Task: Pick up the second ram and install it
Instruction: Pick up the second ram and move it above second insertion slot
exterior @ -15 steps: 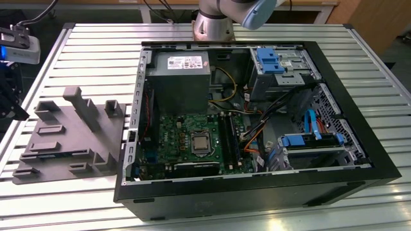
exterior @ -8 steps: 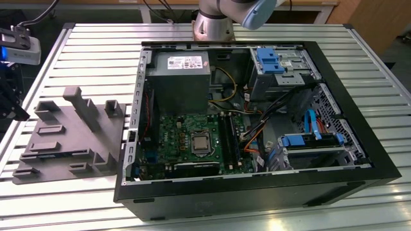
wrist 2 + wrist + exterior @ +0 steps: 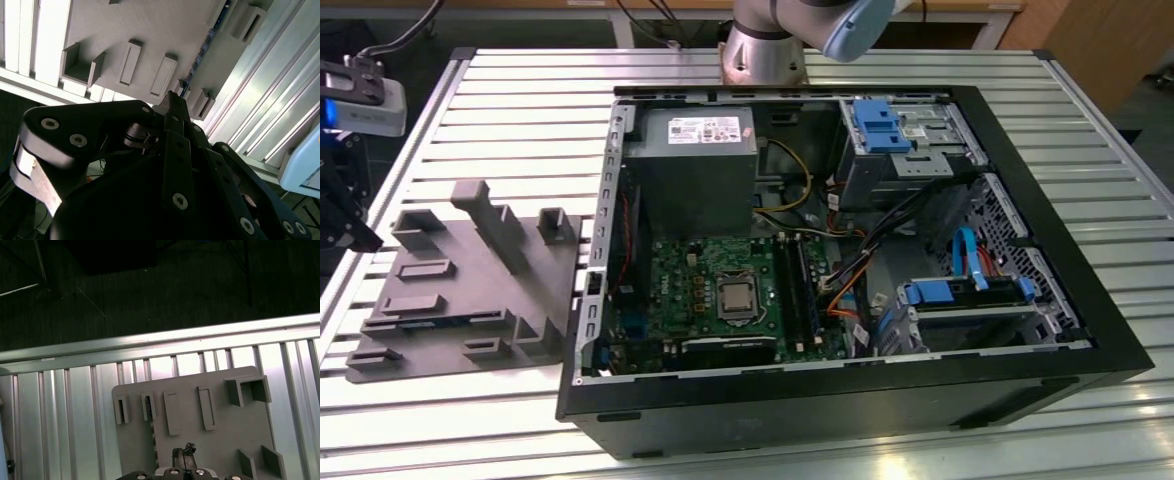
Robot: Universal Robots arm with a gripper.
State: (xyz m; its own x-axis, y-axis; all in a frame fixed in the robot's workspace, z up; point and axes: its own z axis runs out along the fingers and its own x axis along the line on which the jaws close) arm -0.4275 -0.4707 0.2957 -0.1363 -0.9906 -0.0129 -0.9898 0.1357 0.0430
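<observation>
The second ram (image 3: 202, 50) stands on its thin edge in a slot of the grey fixture plate (image 3: 150, 30). It appears as a slim dark strip (image 3: 152, 437) on the plate (image 3: 225, 430) in the first wrist view. My gripper (image 3: 183, 456) hovers above the plate, just beside the ram and not touching it. Its fingers are pressed together with nothing between them, and their tip (image 3: 172, 100) ends close to the near end of the ram. In the exterior view the plate (image 3: 467, 280) lies on the slatted table at the exterior view's left of the open computer case (image 3: 841, 400).
Inside the case lie the green motherboard (image 3: 680, 275) with its long black memory slots (image 3: 797, 290), a grey power supply (image 3: 691, 150), blue drive brackets (image 3: 881, 125) and loose cables. The arm's base (image 3: 761, 50) stands behind the case. The plate carries raised blocks and posts (image 3: 487, 215).
</observation>
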